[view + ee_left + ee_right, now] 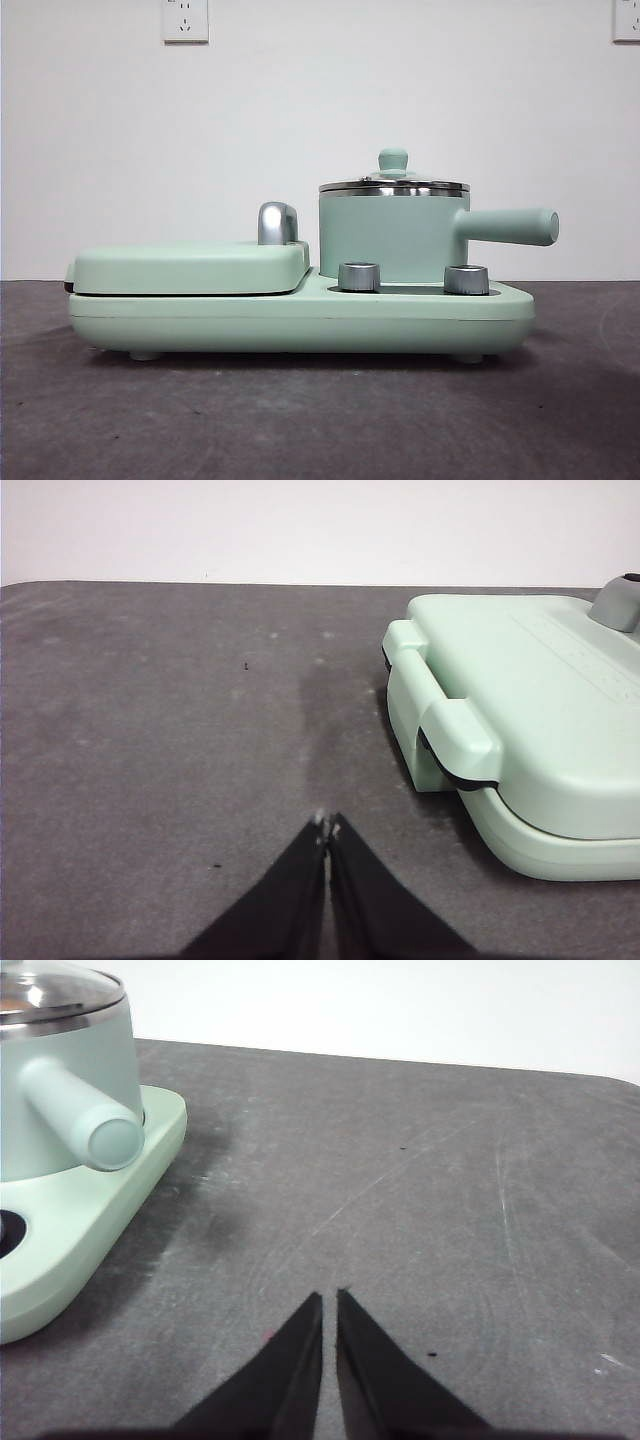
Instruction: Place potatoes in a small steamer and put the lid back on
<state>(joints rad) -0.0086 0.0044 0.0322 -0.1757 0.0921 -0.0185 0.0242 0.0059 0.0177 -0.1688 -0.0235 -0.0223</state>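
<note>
The round glass lid [394, 184] sits on the mint-green cylindrical steamer [385, 235]; both tools, left [328, 826] and right [330, 1299], hover clenched, empty. Lift the lid straight up by its knob.

plain white wall [320, 110] behind, two white power sockets high up, one left [185, 20], one far right [627, 20]. dark grey scuffed tabletop [300, 420], even light.
</note>
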